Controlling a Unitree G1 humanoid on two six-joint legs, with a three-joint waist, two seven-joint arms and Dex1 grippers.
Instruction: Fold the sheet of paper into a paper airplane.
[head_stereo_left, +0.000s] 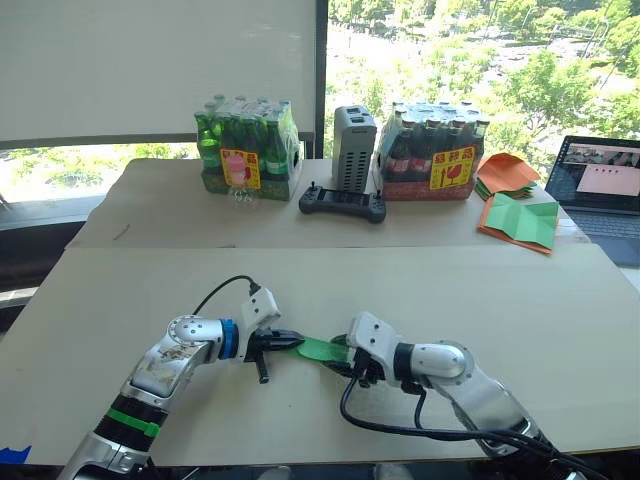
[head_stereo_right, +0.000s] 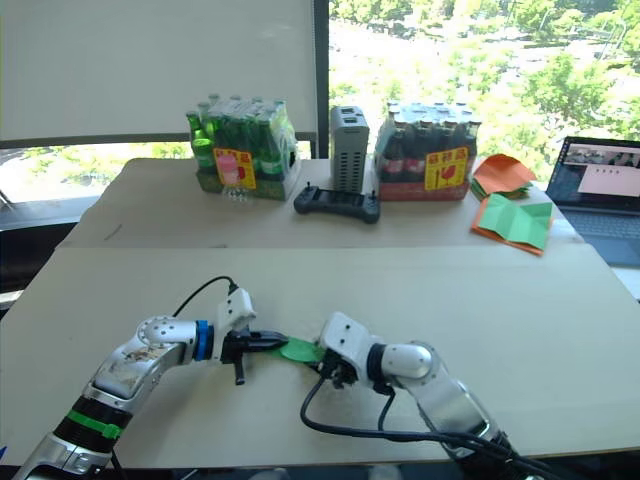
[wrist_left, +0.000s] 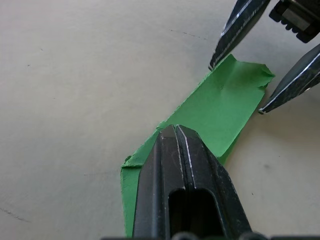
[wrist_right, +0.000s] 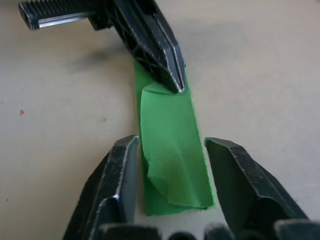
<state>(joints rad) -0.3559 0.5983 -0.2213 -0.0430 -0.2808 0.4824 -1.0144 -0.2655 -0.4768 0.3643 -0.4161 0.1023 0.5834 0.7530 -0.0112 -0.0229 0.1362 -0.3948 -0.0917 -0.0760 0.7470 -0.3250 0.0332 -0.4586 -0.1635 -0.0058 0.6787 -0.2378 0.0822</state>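
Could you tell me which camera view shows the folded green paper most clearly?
The right wrist view: the green paper lies as a narrow folded strip between the open right gripper. The left wrist view hides one end under the shut left gripper; the eye views show a sliver.

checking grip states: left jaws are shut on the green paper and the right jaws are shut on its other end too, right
Not quite. The left gripper is shut on the green paper, but the right gripper is open: in the right wrist view its jaws stand apart on either side of the folded strip.

2 head eyes overlook table (head_stereo_left: 560, 330), wrists close–up
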